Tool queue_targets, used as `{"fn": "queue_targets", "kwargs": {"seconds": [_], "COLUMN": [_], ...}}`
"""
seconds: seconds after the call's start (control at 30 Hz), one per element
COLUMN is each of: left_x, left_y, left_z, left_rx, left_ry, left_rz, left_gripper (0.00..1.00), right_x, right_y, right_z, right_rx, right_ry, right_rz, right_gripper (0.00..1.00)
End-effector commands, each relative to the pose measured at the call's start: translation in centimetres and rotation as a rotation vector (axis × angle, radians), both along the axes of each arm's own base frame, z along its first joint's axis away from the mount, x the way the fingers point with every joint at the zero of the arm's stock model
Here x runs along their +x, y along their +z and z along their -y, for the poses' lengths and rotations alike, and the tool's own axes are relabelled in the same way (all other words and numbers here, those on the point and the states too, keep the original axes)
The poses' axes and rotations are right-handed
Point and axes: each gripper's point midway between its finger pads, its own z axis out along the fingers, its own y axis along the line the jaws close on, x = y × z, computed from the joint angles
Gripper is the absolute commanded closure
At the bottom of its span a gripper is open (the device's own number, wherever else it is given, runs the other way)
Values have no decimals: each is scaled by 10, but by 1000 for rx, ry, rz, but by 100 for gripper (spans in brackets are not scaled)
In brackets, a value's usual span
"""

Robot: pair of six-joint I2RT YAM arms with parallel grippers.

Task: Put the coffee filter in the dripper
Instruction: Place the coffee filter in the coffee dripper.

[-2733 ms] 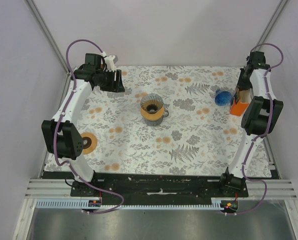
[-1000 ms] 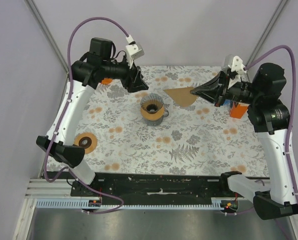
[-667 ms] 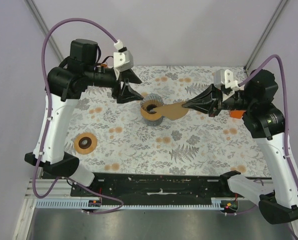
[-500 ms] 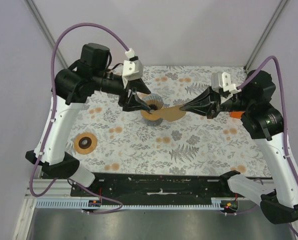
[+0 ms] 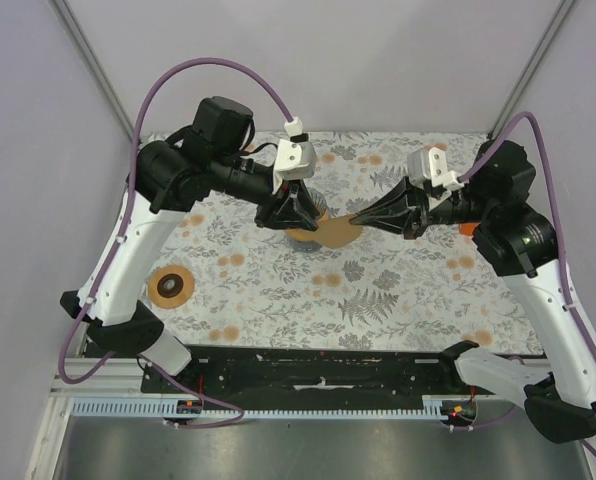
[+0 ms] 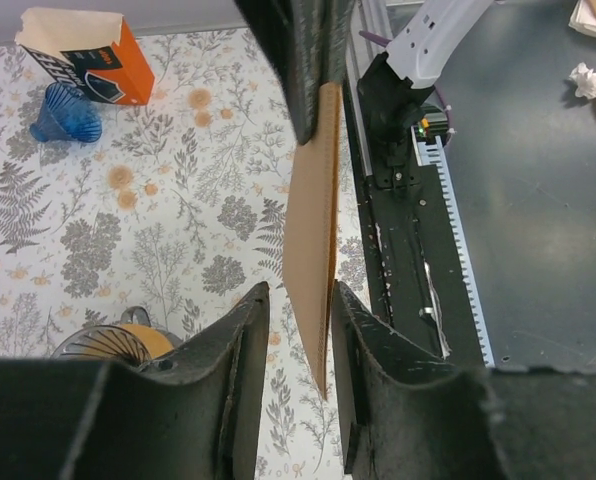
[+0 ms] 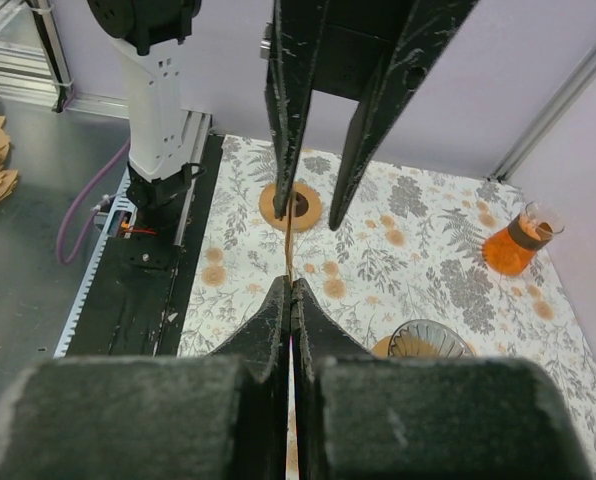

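Above the flowered surface (image 5: 378, 290), near its middle, two arms meet over the dripper (image 6: 108, 343), which the top view largely hides beneath the left arm's wrist. The right pincer (image 7: 291, 290) is pressed fully together on the brown coffee filter (image 5: 336, 233), holding it flat and edge-on in the air, high above the dripper's rim. The left pincer (image 6: 298, 292) straddles the same sheet from the opposite side, its jaws narrow but not closed: the left wrist view shows a sliver of daylight between the paper and the left-hand finger (image 6: 246, 330). The filter touches neither the dripper nor the surface.

By the look of it, the step in hand is the approach, with the paper brought over the cone and both arms about to share it. The next move appears to call for spreading the folded paper open, then lowering it point first, centred on the ribbed cone, with the right arm letting go only once the paper sits inside.
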Motion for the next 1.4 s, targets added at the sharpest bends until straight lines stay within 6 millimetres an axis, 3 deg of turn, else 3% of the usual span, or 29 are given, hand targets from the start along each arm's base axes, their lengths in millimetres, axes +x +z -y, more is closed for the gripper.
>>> {"fn": "queue_targets", "kwargs": {"seconds": [0.0,0.07,0.13,0.17,0.33,0.43,0.57,0.67,0.9,1.1,1.23,1.37], "left_x": [-11,-19,-20,-19,-17,-16,-11,-7,1,28,25,22], "left_y": [10,6,-3,-6,-7,-6,-9,-11,1,-4,0,7], "left_z": [2,2,3,3,8,7,3,-4,-16,-7,2,9], "left_rx": [-21,-15,1,9,2,2,24,44,50,22,-46,-97], "left_ry": [-25,-62,-72,-66,-52,-39,-14,5,-44,14,14,46], "left_rz": [1,-27,-47,-58,-99,-95,-38,19,257,394,487,536], "left_gripper": [62,53,51,55,95,98,98,98,98,98,98,98], "right_x": [14,26,24,23,26,25,25,17,0,1,-4,-14], "right_y": [6,13,23,26,25,21,15,7,-7,-8,2,8], "right_z": [-2,-3,-5,-6,-9,-10,-1,11,28,41,50,45], "right_rx": [7,26,45,49,49,43,26,10,72,216,332,367], "right_ry": [-75,-132,-121,-106,-94,-88,-151,-203,-291,-400,-430,-363], "right_rz": [-19,-63,-83,-90,-118,-127,-87,-9,35,119,266,311], "right_gripper": [100,100,100,100,100,100,61,42,25,26,31,41]}}
